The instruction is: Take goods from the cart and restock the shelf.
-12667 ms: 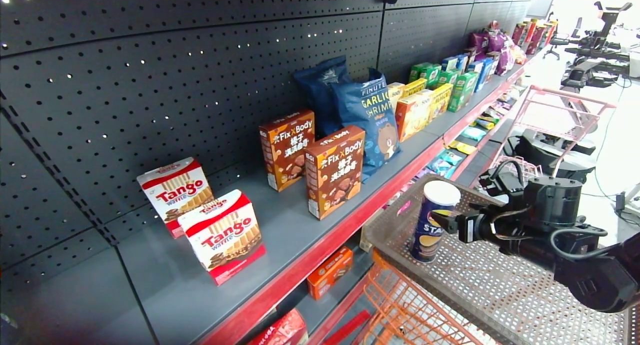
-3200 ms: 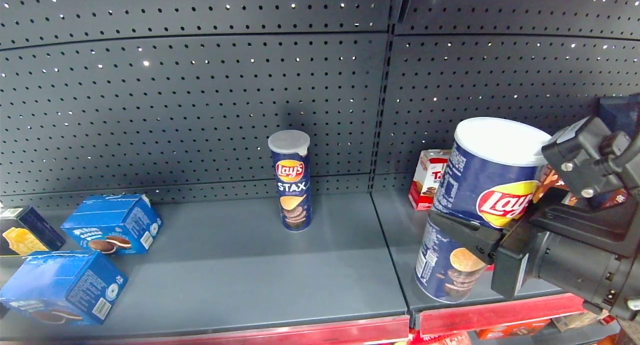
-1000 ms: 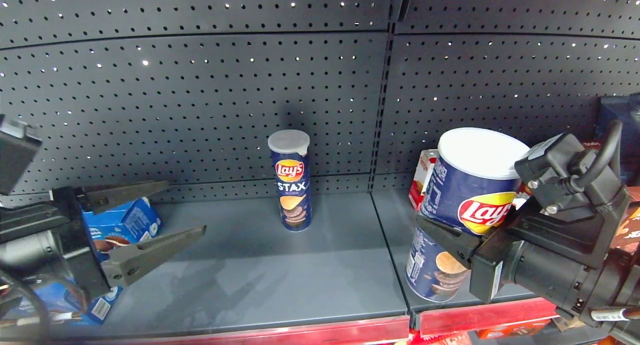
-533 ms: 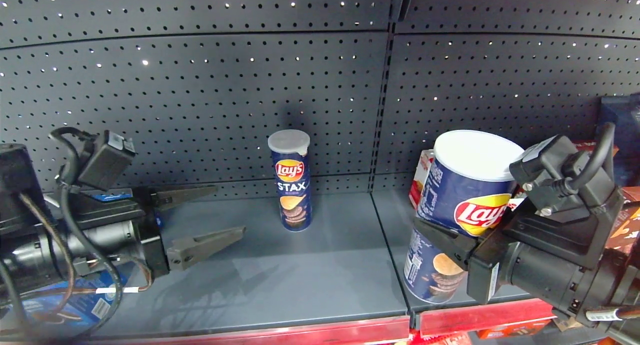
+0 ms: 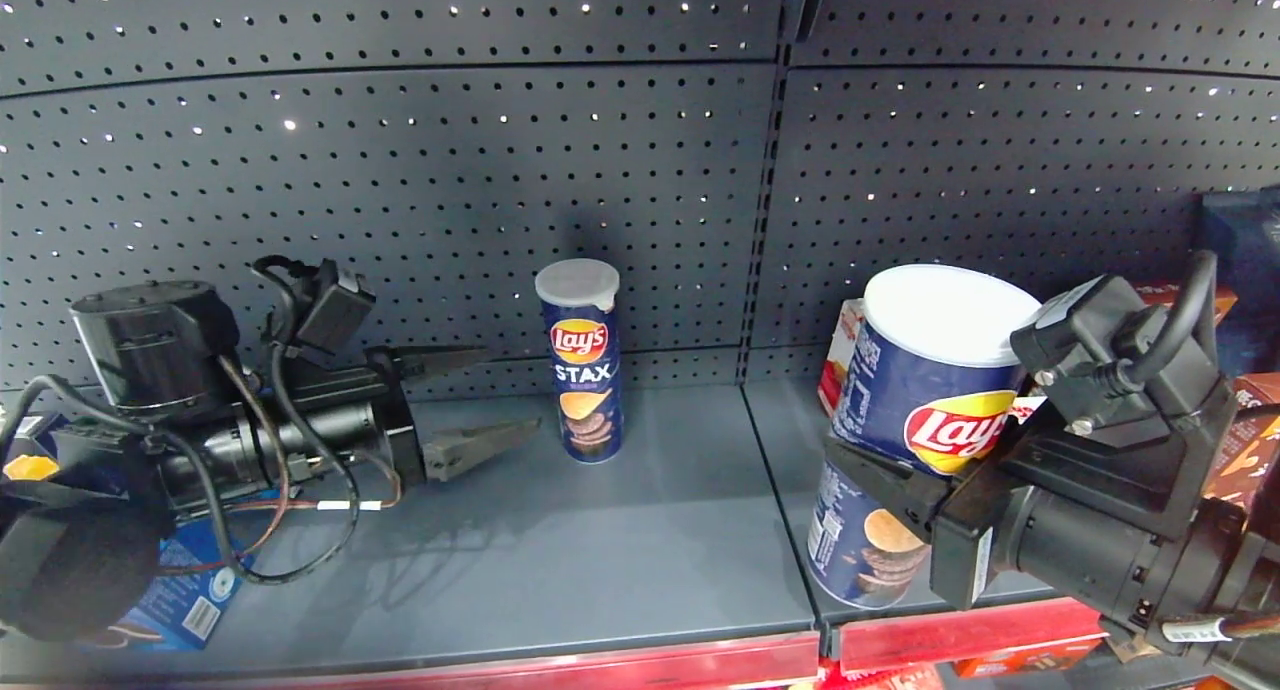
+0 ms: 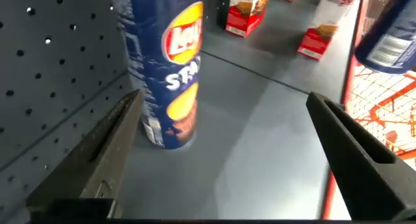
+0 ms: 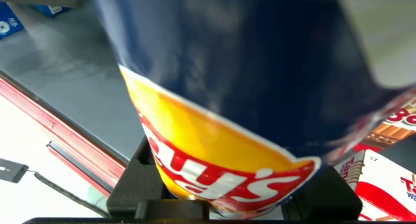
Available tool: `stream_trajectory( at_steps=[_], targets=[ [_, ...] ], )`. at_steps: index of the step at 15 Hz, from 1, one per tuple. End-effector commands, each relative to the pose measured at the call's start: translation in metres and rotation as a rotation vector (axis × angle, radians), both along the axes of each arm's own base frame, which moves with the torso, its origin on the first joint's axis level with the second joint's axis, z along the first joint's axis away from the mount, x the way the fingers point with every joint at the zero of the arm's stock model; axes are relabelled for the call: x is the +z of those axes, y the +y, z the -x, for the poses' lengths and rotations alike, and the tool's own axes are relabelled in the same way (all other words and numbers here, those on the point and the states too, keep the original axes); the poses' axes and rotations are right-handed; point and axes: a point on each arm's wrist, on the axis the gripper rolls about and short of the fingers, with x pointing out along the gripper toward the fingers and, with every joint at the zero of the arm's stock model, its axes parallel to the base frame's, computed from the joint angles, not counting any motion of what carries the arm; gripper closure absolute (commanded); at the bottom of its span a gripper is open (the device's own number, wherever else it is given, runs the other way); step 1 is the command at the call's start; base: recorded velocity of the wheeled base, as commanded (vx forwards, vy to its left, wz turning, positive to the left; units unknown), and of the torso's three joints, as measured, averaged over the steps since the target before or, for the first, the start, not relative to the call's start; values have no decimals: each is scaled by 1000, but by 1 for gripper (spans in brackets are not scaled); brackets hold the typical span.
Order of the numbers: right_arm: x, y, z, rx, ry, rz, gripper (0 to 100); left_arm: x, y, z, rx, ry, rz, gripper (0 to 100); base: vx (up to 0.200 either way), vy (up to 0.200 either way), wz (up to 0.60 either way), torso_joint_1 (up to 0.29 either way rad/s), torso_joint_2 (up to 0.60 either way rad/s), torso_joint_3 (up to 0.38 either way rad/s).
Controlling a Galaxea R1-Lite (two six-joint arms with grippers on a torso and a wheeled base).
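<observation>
A dark blue chip can with a grey lid stands upright at the back of the grey shelf, near the pegboard. My left gripper is open just left of it, fingers pointing at the can without touching it. My right gripper is shut on a second blue chip can with a white lid, held upright over the shelf's front right part. That held can looms close in the right wrist view.
Blue cookie boxes lie at the shelf's left end behind my left arm. A red-and-white wafer box and brown boxes stand behind the held can. A red price rail runs along the front edge. Bare shelf lies between the two cans.
My left arm has come in from the left toward the standing can, its fingers still open. My right gripper with the held can has risen and moved across to the shelf.
</observation>
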Motion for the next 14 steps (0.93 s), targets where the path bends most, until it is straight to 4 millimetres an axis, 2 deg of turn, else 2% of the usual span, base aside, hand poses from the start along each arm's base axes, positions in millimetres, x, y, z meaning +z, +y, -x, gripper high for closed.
stream_trajectory(
  at_steps=[1,14],
  targets=[
    [-1,0,0,-1,1,2,100,-15,3,-23,-2,26,1,0,0,0,0,0,0,0],
    [-6,-2,-3,-4,15,14,100,-38,6,-97,-96,-34,38,0,0,0,0,0,0,0]
  ],
)
